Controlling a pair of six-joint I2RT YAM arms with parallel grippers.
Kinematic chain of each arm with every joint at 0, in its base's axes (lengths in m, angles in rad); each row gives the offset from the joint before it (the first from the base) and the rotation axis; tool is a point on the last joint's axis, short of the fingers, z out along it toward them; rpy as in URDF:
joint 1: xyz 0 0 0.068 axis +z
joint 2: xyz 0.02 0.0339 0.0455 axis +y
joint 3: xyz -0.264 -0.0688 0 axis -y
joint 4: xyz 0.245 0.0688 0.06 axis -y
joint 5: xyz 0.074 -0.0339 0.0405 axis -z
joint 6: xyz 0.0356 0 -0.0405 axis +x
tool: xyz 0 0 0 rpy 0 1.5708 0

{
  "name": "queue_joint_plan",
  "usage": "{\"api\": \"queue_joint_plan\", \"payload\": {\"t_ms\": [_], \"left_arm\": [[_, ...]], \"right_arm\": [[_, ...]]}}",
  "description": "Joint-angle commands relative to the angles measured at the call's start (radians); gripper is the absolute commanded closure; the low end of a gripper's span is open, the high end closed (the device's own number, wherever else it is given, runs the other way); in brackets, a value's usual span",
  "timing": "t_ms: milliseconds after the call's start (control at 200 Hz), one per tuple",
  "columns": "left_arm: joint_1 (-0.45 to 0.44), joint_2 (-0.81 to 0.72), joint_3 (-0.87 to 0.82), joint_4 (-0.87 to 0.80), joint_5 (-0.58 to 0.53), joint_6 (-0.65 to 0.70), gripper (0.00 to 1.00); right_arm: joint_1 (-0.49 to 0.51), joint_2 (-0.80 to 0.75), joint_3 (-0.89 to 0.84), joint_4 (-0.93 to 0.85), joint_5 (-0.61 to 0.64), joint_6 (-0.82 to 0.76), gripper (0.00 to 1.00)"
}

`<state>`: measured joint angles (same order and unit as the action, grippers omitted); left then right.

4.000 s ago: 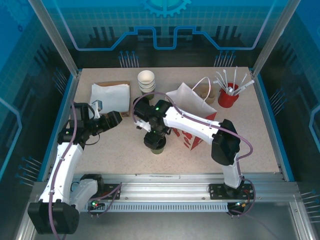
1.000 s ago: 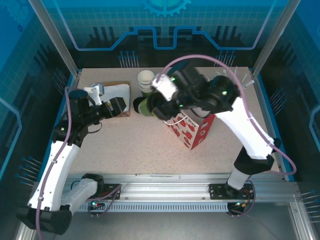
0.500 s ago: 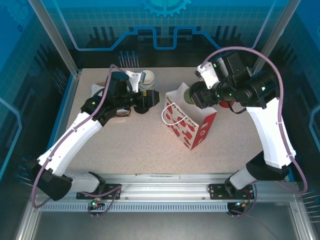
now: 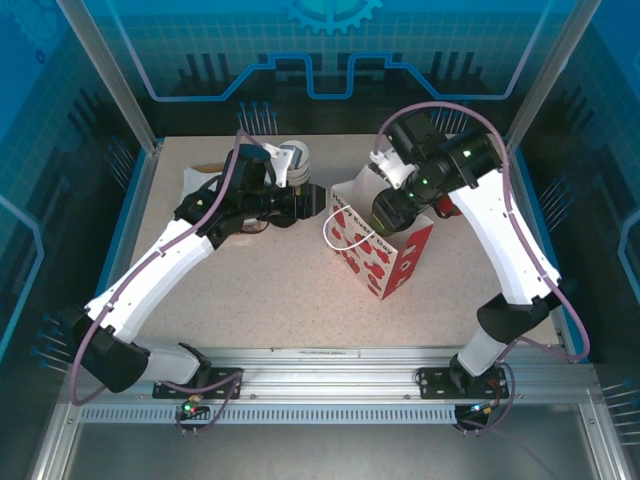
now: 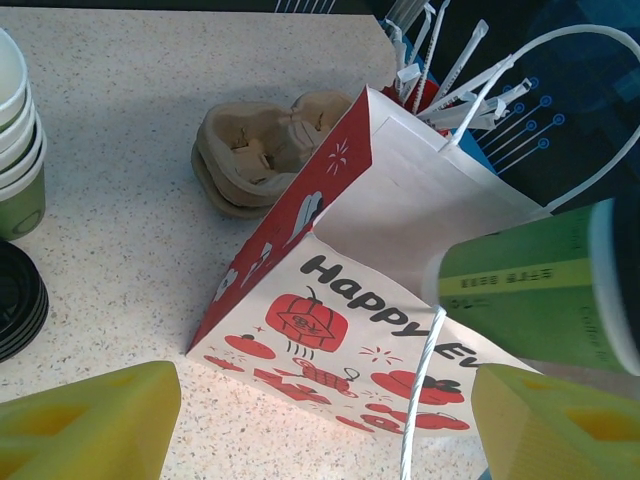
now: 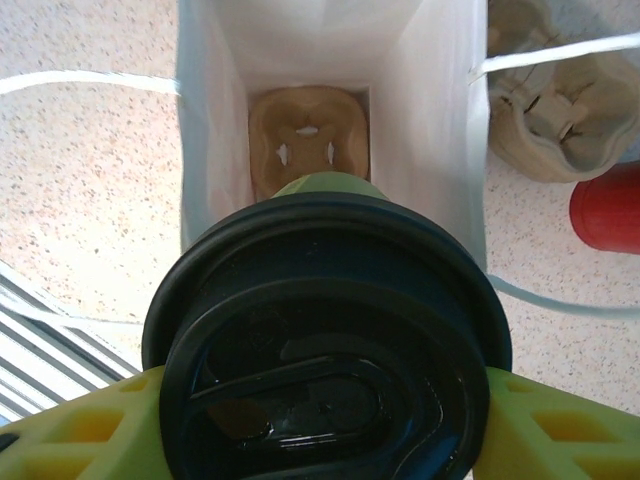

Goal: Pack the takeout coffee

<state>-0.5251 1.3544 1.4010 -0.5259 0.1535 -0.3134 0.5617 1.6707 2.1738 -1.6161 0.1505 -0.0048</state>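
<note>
Top external | right jaws hold takeout coffee (image 5: pixel 520 290), now over gift bag (image 4: pixel 385 265) mouth | left jaws wide, empty

Seen from the right wrist, the black lid of the takeout coffee (image 6: pixel 326 340) covers nearly all of its green wall and the near part of the cardboard carrier (image 6: pixel 308 150) inside the gift bag (image 6: pixel 430 120). The red cup (image 6: pixel 605 205) runs off the right edge. From the left wrist, the stack of black lids (image 5: pixel 15 300) and the stack of green cups (image 5: pixel 18 190) are cut by the left edge.
</note>
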Motion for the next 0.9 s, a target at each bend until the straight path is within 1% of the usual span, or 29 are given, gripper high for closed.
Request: {"api": "queue_joint_plan", "payload": {"t_ms": [0,325,895], "left_arm": [[-0.009,-0.014,0.006,0.010,-0.021,0.018,0.22],[-0.011,-0.035,-0.022,0.020,-0.030,0.015,0.22],[-0.011,-0.038,-0.052,0.028,-0.029,0.016,0.22]], "right_arm": [[-0.023,0.015,-0.016,-0.039,-0.027,-0.026,0.56],[-0.049,0.053,-0.064,-0.033,-0.034,-0.038,0.56],[-0.043,0.097,-0.102,-0.013,-0.028,-0.043,0.57]]}}
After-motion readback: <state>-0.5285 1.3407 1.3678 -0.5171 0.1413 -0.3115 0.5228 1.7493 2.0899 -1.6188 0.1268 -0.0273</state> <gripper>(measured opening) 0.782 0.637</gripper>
